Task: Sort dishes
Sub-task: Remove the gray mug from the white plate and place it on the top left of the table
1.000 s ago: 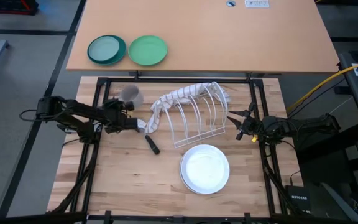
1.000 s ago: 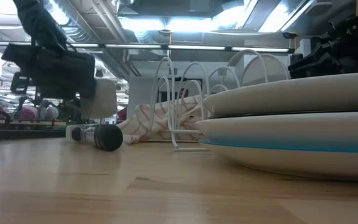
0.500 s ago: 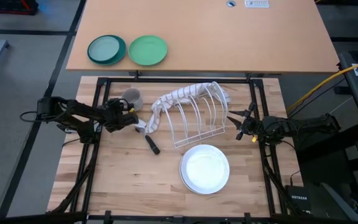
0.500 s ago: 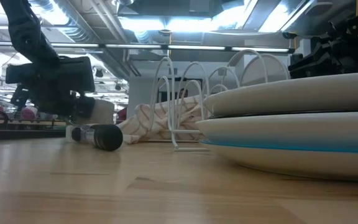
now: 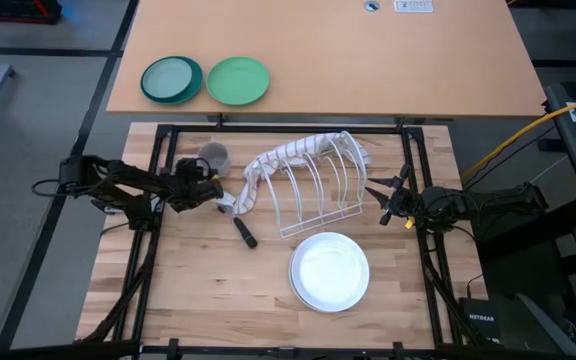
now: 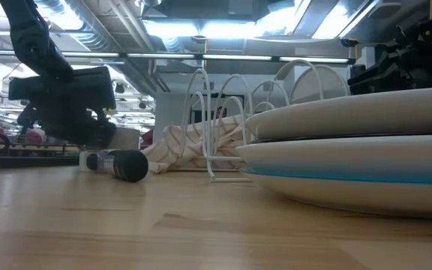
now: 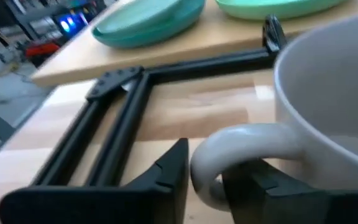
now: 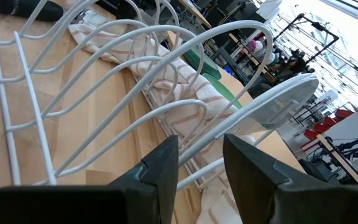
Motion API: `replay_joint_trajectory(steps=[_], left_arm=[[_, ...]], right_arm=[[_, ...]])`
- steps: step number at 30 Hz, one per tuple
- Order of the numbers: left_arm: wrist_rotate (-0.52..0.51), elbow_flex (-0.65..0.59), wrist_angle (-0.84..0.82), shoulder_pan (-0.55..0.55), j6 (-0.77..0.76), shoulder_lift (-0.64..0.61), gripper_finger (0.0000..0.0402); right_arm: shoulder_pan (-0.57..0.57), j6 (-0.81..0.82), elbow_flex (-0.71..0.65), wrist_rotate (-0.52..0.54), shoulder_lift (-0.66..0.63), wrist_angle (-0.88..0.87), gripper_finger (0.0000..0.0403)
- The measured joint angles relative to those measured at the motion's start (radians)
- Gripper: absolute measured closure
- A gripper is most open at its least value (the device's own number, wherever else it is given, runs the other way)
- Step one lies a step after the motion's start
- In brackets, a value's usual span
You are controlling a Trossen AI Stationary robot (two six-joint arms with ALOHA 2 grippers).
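Lowered since before, the left gripper (image 7: 204,180) has its fingers slightly apart around the grey cup (image 7: 328,118) handle.

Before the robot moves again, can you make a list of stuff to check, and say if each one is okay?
1. Cup standing on the table: ok, upright near the far left corner.
2. Left gripper off the cup: not ok, its fingers straddle the handle.
3. Rack slots free: not all, a plate stands in the one at the right end, and a striped cloth lies over the far end.
4. Plates stacked near the front: ok.
5. Right gripper free: ok, open and holding nothing, pointing at the rack.
6. Black tool out of the way: cannot tell.
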Motion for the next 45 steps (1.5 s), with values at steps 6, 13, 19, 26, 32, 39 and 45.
replay_joint_trajectory(steps=[6, 13, 19, 26, 32, 39, 45], left_arm=[[0.137, 0.0, -0.003, -0.01, 0.013, 0.0, 0.0286], [0.324, 0.002, -0.007, -0.047, -0.059, 0.0, 0.0282], [0.355, 0.006, 0.001, -0.088, -0.082, 0.0, 0.0282], [0.356, 0.006, -0.001, -0.108, -0.074, 0.0, 0.0281], [0.371, 0.039, -0.019, -0.108, 0.062, 0.0, 0.0281], [0.366, 0.131, -0.123, -0.107, 0.239, 0.0, 0.0305], [0.356, 0.21, -0.229, -0.107, 0.372, 0.0, 0.032]], right_arm=[[0.0, 0.0, 0.0, 0.0, 0.0, 0.0, 0.0271], [0.0, 0.0, 0.0, -0.001, 0.0, 0.0, 0.0271], [0.0, 0.0, 0.0, -0.001, 0.0, 0.001, 0.0271], [0.0, 0.0, 0.0, -0.001, 0.0, 0.001, 0.0271], [0.0, 0.0, 0.0, -0.001, 0.0, 0.001, 0.0271], [0.0, 0.0, 0.0, -0.001, 0.0, 0.001, 0.0271], [0.0, 0.0, 0.0, -0.001, 0.0, 0.001, 0.0271]])
